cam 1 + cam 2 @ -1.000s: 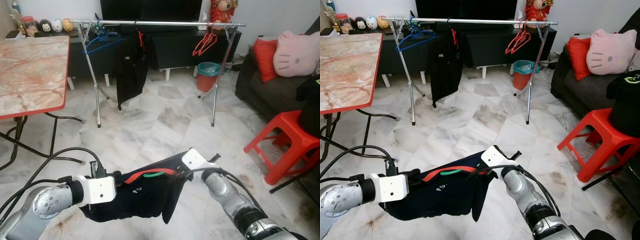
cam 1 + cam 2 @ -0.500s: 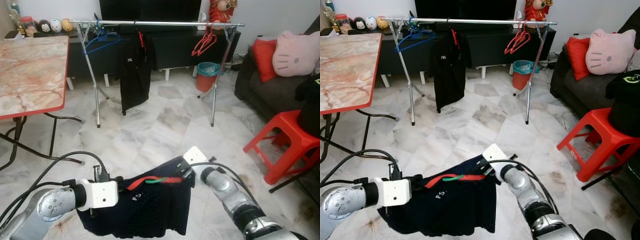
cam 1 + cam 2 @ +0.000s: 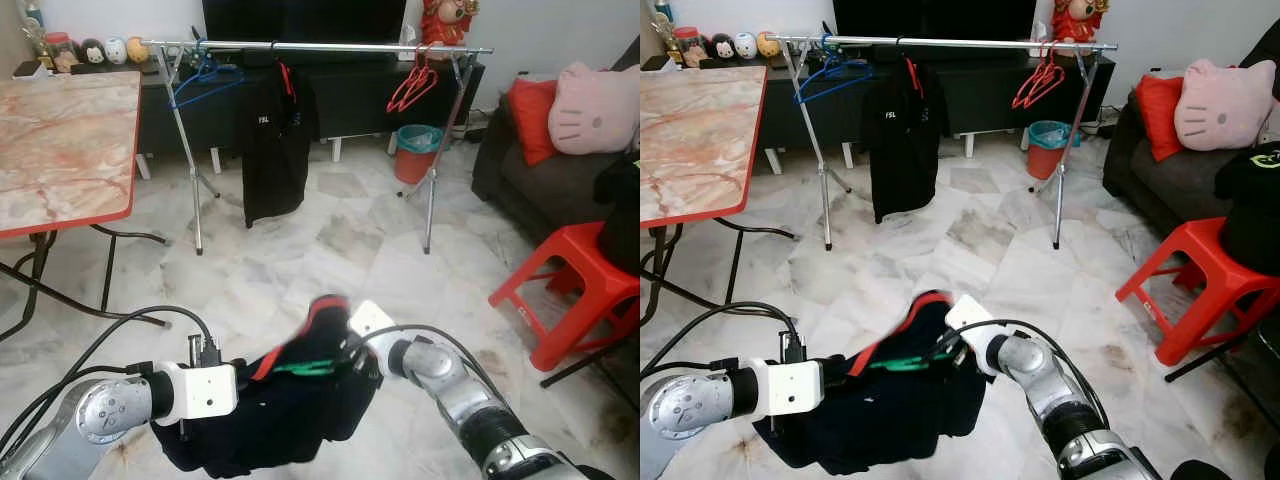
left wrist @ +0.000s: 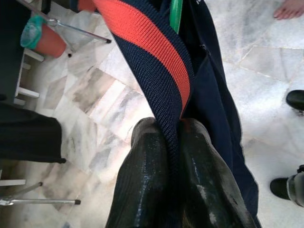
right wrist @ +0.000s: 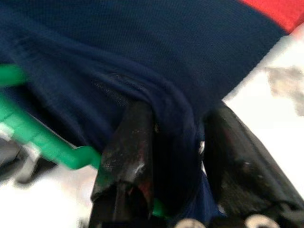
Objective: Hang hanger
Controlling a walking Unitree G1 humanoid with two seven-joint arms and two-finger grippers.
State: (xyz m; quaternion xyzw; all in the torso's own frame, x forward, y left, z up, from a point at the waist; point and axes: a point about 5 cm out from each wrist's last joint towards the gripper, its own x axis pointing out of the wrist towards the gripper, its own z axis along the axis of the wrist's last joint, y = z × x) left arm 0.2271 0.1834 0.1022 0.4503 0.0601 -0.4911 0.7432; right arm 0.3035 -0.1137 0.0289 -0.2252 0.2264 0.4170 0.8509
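Observation:
A navy shirt [image 3: 290, 410] with a red collar [image 3: 318, 312] sits on a green hanger [image 3: 300, 368], held low in front of me between both grippers. My left gripper [image 4: 179, 126] is shut on the red collar band. My right gripper [image 5: 175, 137] is shut on a fold of navy fabric, with the green hanger [image 5: 42, 142] right beside its fingers. Across the room stands the metal clothes rack [image 3: 320, 46]. It carries blue hangers [image 3: 200, 80], a hanging black shirt [image 3: 272, 140] and red hangers [image 3: 412, 85].
A marble table with a red edge [image 3: 60, 150] stands on the left. On the right are a red plastic stool [image 3: 570, 270] and a dark sofa with a pink cushion [image 3: 600, 100]. A red bin [image 3: 415, 150] sits behind the rack. A person's bare foot [image 4: 289, 8] is nearby.
My right gripper has moved left, closer to the left one. The shirt has bunched up between them and its red collar has risen into a hump.

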